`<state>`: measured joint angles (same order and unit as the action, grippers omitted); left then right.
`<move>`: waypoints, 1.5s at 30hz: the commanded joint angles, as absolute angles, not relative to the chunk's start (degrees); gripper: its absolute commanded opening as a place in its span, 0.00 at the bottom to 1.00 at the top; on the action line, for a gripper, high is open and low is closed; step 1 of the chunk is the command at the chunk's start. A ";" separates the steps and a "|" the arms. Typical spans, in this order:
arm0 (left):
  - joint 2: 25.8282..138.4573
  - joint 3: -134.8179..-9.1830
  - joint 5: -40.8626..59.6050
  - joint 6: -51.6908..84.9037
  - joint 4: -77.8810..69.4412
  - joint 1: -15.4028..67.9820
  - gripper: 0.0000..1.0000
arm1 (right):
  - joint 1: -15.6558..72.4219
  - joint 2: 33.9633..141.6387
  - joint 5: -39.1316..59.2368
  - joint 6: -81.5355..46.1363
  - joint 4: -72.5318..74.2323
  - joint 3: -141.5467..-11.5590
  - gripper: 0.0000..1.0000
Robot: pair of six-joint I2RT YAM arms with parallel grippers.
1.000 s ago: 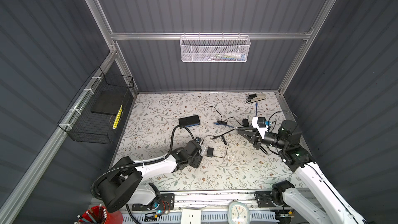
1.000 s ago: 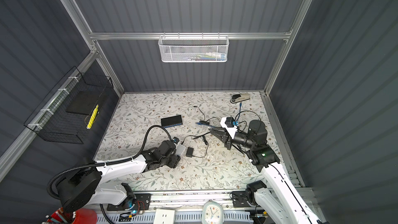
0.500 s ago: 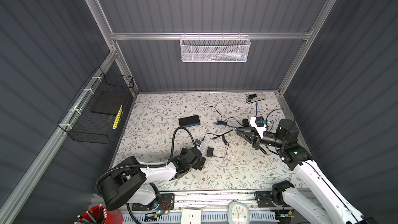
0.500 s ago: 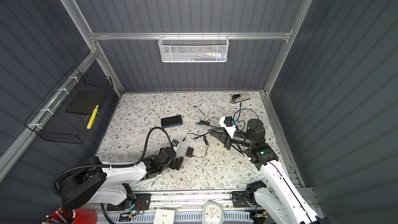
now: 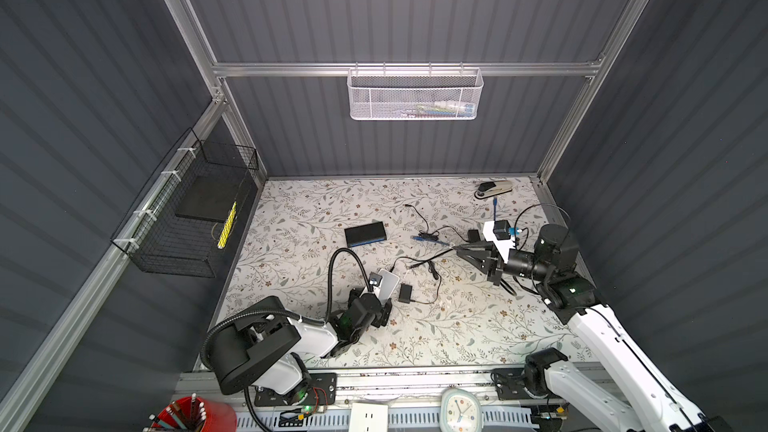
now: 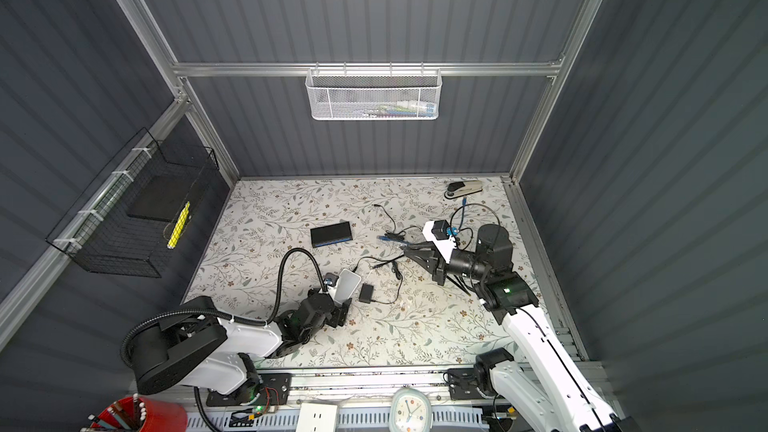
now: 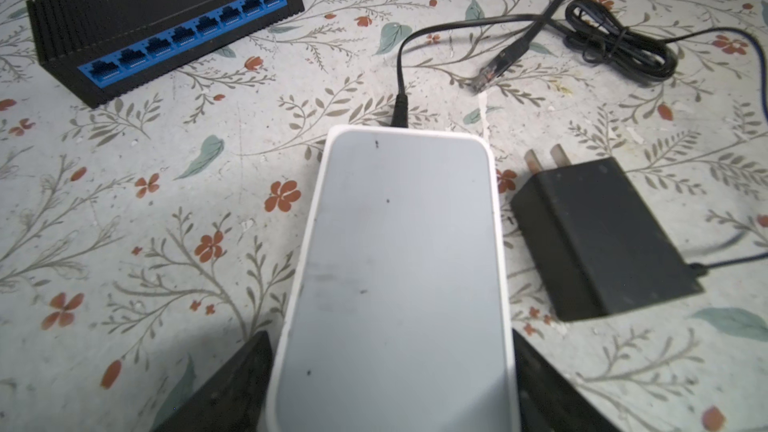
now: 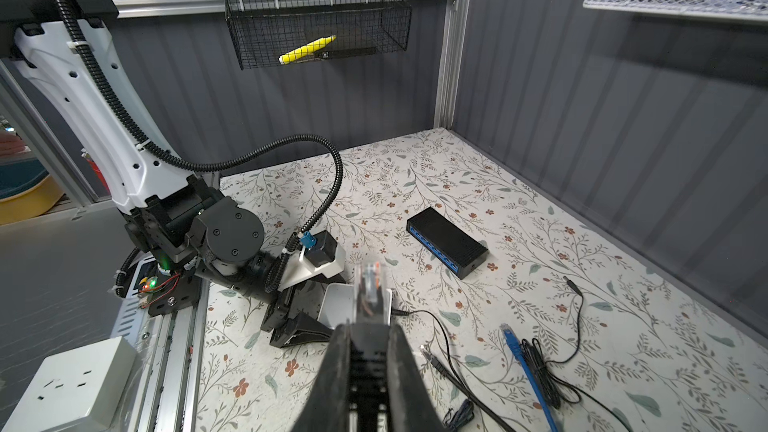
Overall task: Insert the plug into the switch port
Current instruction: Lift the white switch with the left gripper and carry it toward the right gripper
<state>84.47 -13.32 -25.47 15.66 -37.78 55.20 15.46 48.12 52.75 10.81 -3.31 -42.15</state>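
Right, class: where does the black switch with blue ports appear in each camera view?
Top view: switch just below the picture's centre.
Top view: switch below centre, slightly left.
Left wrist: switch beyond the white box, ports facing the camera.
Right wrist: switch past the held plug.
Shared landmark: white box.

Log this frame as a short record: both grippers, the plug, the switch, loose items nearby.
right gripper: shut on plug, well apart from the black switch
left gripper: fingers flank the white box; grip unclear
black switch: lying flat, all blue ports empty
black adapter: lying beside the white box
insertion: not yet done
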 commanded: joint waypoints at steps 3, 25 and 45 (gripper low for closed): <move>87.92 -11.35 -22.21 12.22 -40.78 54.70 0.83 | 15.38 48.18 53.98 11.84 -5.90 -44.64 0.03; 65.86 -43.90 -3.05 10.66 7.49 45.62 0.43 | 15.64 47.98 50.78 6.69 -11.47 -51.28 0.02; 82.76 -79.13 11.27 3.27 27.52 44.19 0.41 | 24.44 56.07 26.57 14.40 -13.98 -52.38 0.01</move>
